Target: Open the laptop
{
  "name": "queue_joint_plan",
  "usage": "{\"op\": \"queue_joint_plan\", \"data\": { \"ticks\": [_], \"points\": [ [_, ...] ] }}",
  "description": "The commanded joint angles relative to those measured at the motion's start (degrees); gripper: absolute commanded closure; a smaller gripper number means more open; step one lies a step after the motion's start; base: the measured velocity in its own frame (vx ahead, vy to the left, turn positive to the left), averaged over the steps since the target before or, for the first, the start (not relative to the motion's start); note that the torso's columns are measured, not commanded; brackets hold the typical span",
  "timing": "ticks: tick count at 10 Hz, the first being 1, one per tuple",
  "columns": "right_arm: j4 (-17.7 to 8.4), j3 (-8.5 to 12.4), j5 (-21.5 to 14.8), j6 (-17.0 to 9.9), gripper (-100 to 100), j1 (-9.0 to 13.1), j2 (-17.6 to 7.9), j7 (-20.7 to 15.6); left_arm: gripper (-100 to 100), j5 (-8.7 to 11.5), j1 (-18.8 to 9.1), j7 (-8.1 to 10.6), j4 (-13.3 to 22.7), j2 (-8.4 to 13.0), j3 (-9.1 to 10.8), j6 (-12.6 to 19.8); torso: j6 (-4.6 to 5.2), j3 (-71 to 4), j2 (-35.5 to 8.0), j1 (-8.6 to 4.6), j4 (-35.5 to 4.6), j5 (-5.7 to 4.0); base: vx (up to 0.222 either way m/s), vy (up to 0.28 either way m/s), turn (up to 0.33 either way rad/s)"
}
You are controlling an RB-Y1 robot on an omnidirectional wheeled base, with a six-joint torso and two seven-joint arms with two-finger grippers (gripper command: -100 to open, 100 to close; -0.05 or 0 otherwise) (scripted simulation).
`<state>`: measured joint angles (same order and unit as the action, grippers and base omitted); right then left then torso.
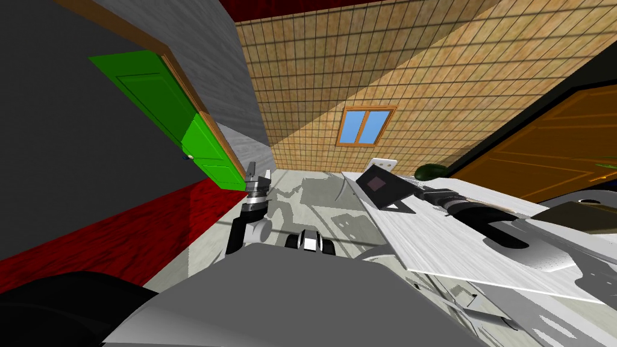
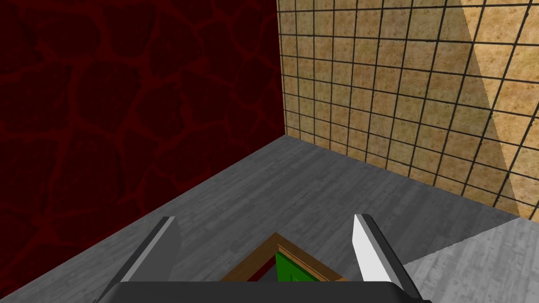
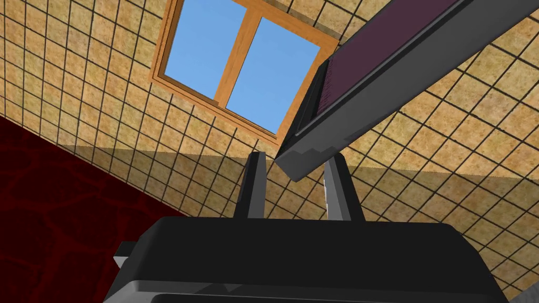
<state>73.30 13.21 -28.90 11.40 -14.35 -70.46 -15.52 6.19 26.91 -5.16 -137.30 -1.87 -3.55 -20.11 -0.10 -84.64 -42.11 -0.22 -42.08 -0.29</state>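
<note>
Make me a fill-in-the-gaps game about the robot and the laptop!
The laptop stands on a white ____.
The right gripper is open at the edge of the laptop's raised ____.
The left gripper has its fingers ____.
The door near the left gripper is coloured ____.
Missing words: table, lid, open, green.

Head camera down over table [image 1: 434,241]; right wrist close beneath laptop [image 3: 389,89], window [image 1: 363,126] in both; left wrist perhaps ceilingward.
</note>
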Motion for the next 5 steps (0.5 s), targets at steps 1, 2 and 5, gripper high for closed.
{"op": "queue_joint_plan", "data": {
  "ticks": [1, 2, 5],
  "points": [
    [-0.82, -1.49, 2.26, 1.03, 100, -0.77, -0.14, 3.42, 0, 0.0, 0.0, 0.0, 0.0, 0.0, 0.0, 0.0, 0.0, -0.03, 0.04, 0.04, 0.02, 0.0, -0.001, -0.092, 0.058],
    [-1.29, -2.03, 3.24, 1.48, 100, -0.95, -0.21, 4.82, 0, 0.0, 0.0, 0.0, 0.0, 0.0, 0.0, 0.0, -0.03, -0.06, 0.13, 0.03, 0.12, -0.12, 0.015, -0.099, 0.043],
    [-2.22, -3.11, 5.19, 2.4, 100, -1.33, -0.34, 7.62, 0, 0.0, 0.0, 0.0, 0.0, 0.0, 0.0, 0.0, -0.08, -0.08, 0.16, 0.04, 0.16, -0.17, -0.008, -0.075, 0.029]
  ]
}}
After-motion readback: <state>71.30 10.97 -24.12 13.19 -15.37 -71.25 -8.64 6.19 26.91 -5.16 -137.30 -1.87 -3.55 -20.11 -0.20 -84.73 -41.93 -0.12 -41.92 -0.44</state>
